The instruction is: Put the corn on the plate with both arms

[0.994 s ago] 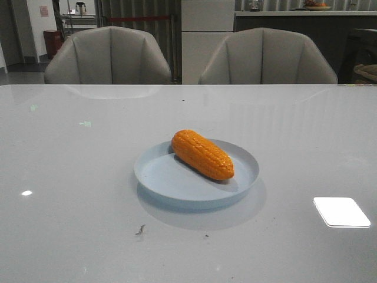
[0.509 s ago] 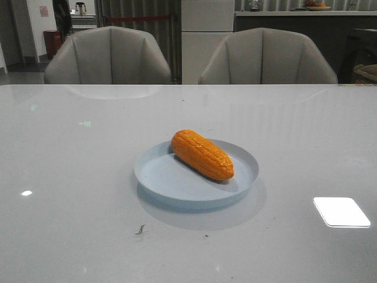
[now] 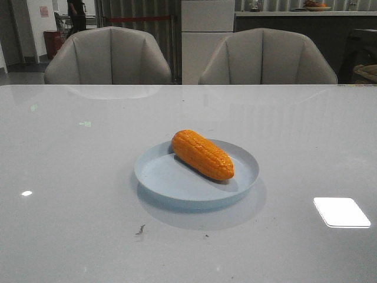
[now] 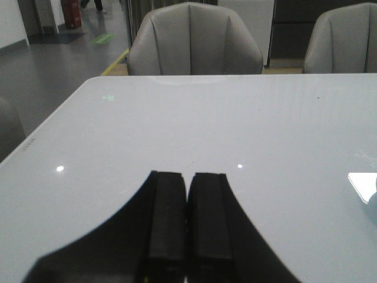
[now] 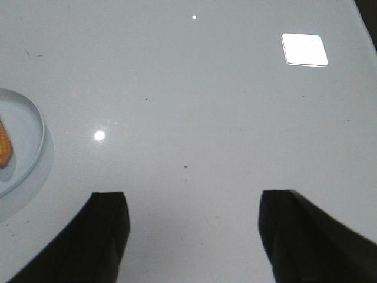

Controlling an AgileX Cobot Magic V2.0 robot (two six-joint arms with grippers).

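Resting corn [image 3: 202, 154] on plate [image 3: 171, 177], pincers unseen frontally

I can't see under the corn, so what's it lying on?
The corn lies on the pale-blue plate, slanted across its back half. The plate sits on the grey table. The patch of plate right beneath the cob is covered, so it can't be seen.

The front camera sits low at the near edge of the table [image 3: 70, 177] and looks across to the far edge. The left wrist camera looks the same way, close above the table's left side. The right wrist camera looks down closely, sharing the plate [image 5: 23, 147] with the front camera.
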